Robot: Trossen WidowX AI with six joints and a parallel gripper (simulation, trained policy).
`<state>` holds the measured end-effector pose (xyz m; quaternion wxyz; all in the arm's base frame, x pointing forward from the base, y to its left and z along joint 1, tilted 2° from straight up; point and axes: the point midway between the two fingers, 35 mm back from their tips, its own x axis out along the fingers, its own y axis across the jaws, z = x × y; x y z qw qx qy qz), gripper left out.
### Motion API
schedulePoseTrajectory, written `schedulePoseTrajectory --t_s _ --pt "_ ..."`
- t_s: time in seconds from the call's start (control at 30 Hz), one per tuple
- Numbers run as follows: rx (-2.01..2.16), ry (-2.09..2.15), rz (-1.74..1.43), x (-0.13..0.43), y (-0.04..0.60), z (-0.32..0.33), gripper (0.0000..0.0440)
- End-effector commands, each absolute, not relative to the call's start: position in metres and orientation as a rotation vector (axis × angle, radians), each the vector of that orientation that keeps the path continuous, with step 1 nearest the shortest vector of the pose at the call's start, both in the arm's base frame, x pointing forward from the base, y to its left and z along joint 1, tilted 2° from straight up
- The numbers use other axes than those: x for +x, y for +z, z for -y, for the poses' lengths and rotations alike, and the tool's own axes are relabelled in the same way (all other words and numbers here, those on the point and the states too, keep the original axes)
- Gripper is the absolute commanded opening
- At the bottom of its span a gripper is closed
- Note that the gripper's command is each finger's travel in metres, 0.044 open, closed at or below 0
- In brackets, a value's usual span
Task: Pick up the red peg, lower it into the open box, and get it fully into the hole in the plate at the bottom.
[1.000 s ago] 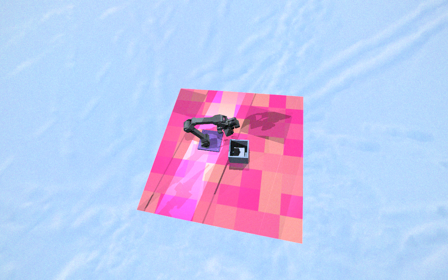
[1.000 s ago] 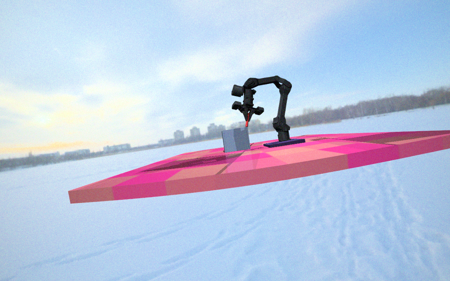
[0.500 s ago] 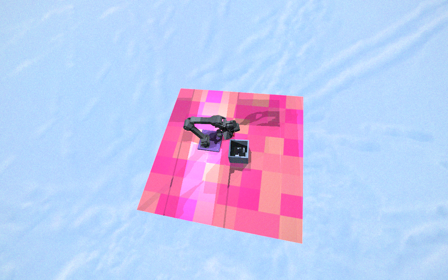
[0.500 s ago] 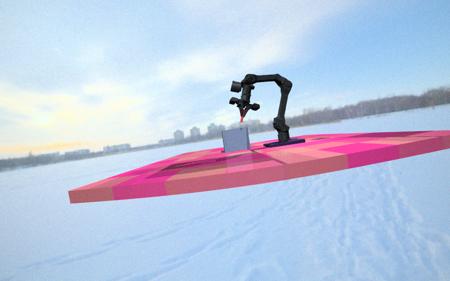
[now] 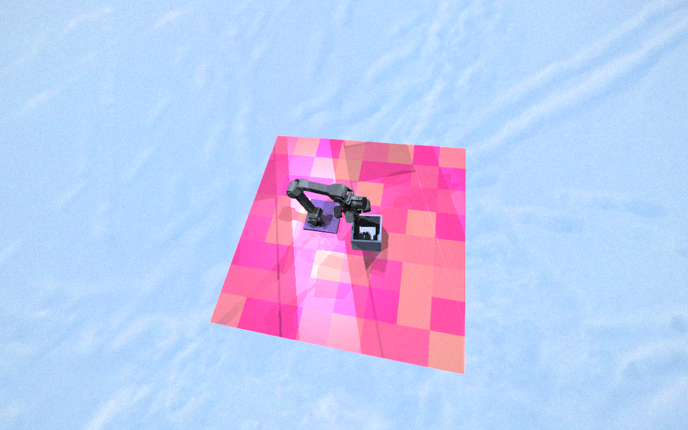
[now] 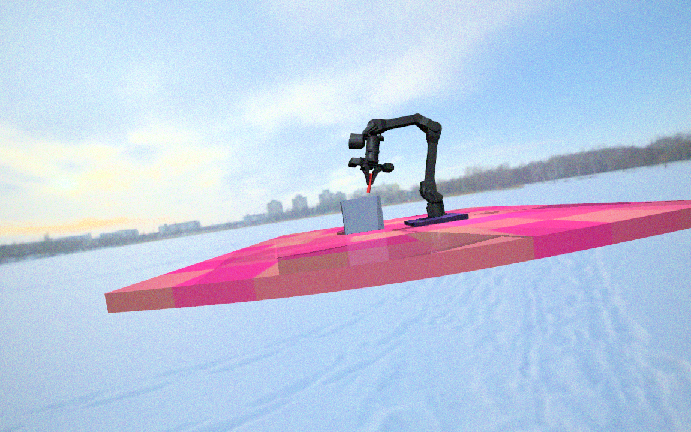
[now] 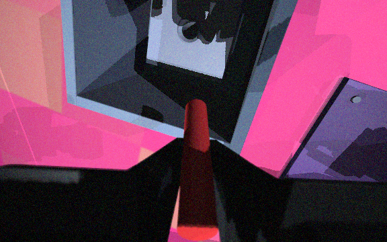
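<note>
Currently held: one slender red cylindrical peg (image 6: pixel 369 183) (image 7: pixel 197 134), gripped partway along its length, both ends showing in the wrist view.
Hand: black parallel-jaw hand (image 6: pixel 369 182) (image 7: pixel 195 146), fingers pointing down, narrowed onto the peg with only the peg's thickness between them.
Peg position: off the surface, its lower end above the rim level of the box in the exterior view; slightly tilted there; outside the hole.
Box: one open-topped, blue-grey, square-walled box (image 5: pixel 366 245) (image 6: pixel 363 215) (image 7: pixel 123 115), standing on the surface, beside the arm's base plate and apart from it.
Box contents: pale flat plate (image 5: pixel 363 230) (image 7: pixel 193 55) at the bottom, with a round hole (image 7: pixel 189 31), partly covered by dark shadow.
Arm: black jointed arm (image 5: pixel 318 188) (image 6: pixel 431 155), arched up and over towards the box.
Base: flat purple plate (image 5: pixel 312 228) (image 6: pixel 457 216) (image 7: pixel 314 151), a pale round fitting near one corner.
Surface: pink, magenta and peach patchwork slab (image 5: pixel 415 315) (image 6: pixel 305 279) (image 7: pixel 46 141), crossed by shadows.
Surroundings: pale snow (image 5: pixel 95 240) (image 6: pixel 230 365); distant trees and buildings in the exterior view.
</note>
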<state>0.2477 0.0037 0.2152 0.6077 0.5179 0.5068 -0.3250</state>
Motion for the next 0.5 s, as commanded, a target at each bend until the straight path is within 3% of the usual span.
schedulePoseTrajectory --t_s 0.0,0.47 --pt "1.189 -0.772 -1.176 0.253 0.212 0.007 0.0000" --pt "1.193 -0.812 -1.227 0.272 0.186 0.032 0.0000"
